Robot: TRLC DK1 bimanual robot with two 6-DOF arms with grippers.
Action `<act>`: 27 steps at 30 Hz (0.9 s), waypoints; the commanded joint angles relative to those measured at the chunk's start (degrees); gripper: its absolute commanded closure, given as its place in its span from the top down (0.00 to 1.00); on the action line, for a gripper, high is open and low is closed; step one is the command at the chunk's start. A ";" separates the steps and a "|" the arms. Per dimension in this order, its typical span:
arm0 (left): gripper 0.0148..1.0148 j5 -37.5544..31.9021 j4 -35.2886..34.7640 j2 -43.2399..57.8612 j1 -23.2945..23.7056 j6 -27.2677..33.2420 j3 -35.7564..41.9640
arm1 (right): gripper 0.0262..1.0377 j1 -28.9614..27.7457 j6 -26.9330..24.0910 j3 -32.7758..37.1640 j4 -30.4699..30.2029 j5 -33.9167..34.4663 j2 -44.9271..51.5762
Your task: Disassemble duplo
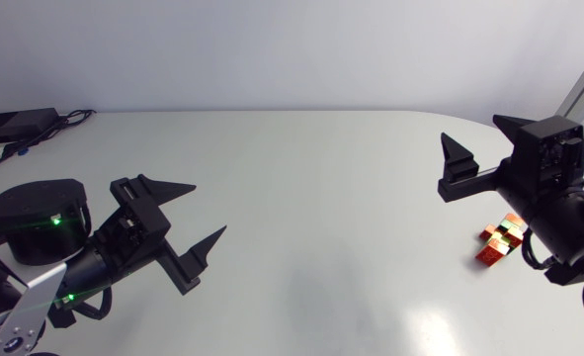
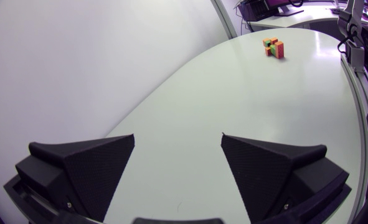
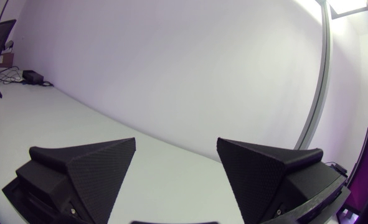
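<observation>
Left gripper (image 1: 207, 209) hangs with fingers spread wide and nothing between them, over the table's (image 1: 321, 168) left edge. The right gripper (image 1: 472, 132) gapes likewise, bare, over the right edge. Near that edge lies the red, orange and green duplo assembly (image 1: 498, 243), untouched.

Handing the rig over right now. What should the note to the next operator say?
Left pincer: open, empty, over the left part of the table.
Right pincer: open, empty, at the right side.
Duplo stack: on the table beside the right arm, touching neither pincer, apparently in one piece.
Done: nothing that shows.
Left: probably grip the stack with both pincers and pull the bricks apart.
</observation>
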 commanded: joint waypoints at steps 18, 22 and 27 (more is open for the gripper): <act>0.97 0.56 0.06 0.25 -0.21 1.57 -1.56 | 0.90 -35.54 -23.21 11.24 -24.01 -23.50 10.58; 0.97 0.56 0.06 0.34 -0.04 1.57 -1.56 | 0.90 -40.99 -28.48 10.36 -28.67 -27.11 12.25; 0.97 0.56 0.24 1.83 0.23 1.57 -1.12 | 0.90 -45.03 -36.39 9.21 -32.80 -27.02 12.60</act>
